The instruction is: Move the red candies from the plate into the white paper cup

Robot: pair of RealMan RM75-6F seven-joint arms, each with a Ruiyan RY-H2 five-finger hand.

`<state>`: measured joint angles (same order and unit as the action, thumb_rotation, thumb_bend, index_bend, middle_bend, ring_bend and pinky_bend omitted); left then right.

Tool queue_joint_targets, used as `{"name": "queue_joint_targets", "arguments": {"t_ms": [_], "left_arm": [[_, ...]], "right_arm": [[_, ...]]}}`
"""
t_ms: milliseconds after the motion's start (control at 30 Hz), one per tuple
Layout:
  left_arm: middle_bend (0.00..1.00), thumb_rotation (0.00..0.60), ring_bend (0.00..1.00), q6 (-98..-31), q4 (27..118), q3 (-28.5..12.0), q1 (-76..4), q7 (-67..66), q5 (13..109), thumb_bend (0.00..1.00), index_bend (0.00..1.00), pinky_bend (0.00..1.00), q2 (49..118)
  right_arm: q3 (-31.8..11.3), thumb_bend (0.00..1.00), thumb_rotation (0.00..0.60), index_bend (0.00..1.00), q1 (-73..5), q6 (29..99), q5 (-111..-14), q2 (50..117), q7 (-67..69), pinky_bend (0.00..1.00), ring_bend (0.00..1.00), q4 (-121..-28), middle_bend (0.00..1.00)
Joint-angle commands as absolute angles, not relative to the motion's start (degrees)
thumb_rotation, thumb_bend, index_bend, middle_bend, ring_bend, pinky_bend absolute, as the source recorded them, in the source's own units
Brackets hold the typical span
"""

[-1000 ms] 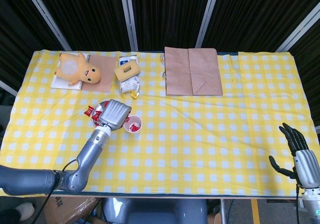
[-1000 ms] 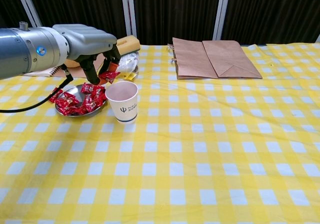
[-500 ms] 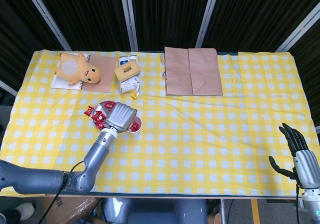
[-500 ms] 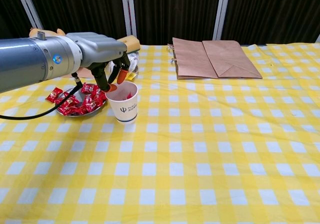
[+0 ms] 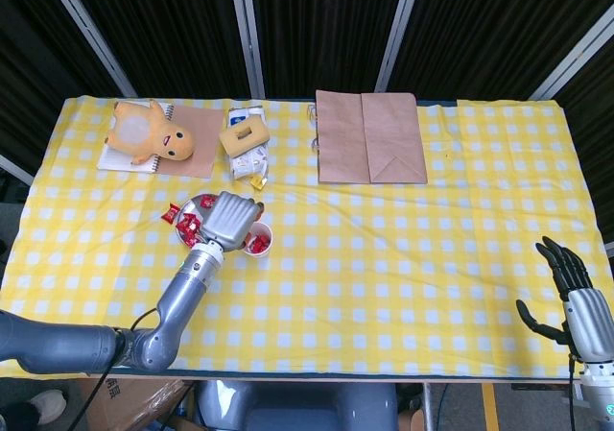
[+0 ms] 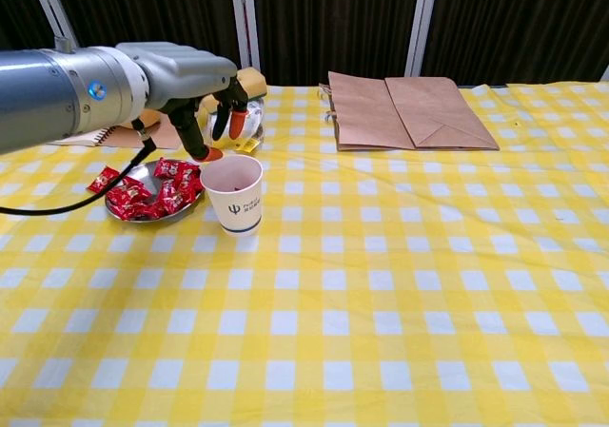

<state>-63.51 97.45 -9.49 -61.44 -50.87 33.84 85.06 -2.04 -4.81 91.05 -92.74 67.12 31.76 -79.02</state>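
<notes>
A metal plate [image 6: 116, 214] [image 5: 198, 201] piled with red candies [image 6: 152, 195] sits left of the white paper cup [image 6: 235, 195] [image 5: 257, 241]. Red candy shows inside the cup in the head view. One red candy [image 6: 100, 178] [image 5: 169, 214] lies on the cloth just left of the plate. My left hand [image 6: 181, 70] [image 5: 230, 220] hovers above the cup's left rim and the plate's right edge, fingers apart and pointing down, with nothing visibly held. My right hand [image 5: 566, 282] hangs off the table's front right corner, fingers spread and empty.
A flat brown paper bag [image 5: 369, 150] [image 6: 409, 111] lies at the back centre. A yellow plush toy [image 5: 149, 133] rests on a notebook at the back left. Snack packets [image 5: 247, 145] lie just behind the plate.
My left hand carried a red candy from over the plate to the cup and let it go. It has since lifted slightly back toward the plate. The right hand stayed still.
</notes>
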Motion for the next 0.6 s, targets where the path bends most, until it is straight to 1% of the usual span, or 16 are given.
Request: {"name": "queue_joint_targets", "arguments": {"t_ms": [33,167,333,600], "left_arm": [[0.38,0.6,0.96,-64.02,98.52,-9.59,-60.6,-50.24,33.7,0.28,0.39,0.98,82.54],[0.35,0.6,0.96,-64.4,99.21,-8.75,-59.63,-50.76,31.38,0.25,0.37,0.98,79.94],[0.33,0.6,0.96,-63.92,99.24,-7.16,-58.5,-51.44,27.05,0.25,0.36,0.98,78.13],[0.33,0.6,0.96,-61.72,95.79,-4.62,-58.03,-52.78,22.58,0.23,0.35,0.98,79.13]], "right_arm": [[-2.01,0.42,0.6,0.0,-4.84,91.01,-92.79,67.14,31.73,0.0,0.0,-78.99,0.0],[-2.01,0.42,0.6,0.0,-4.83,91.11,-92.85,67.16,31.63,0.0,0.0,-79.01,0.0],[-1.96,0.42,0.6,0.0,-4.82,91.11,-92.89,67.2,31.48,0.0,0.0,-78.98,0.0],[-1.89,0.42,0.6,0.0,-4.82,90.97,-92.84,67.26,31.17,0.0,0.0,-79.03,0.0]]}}
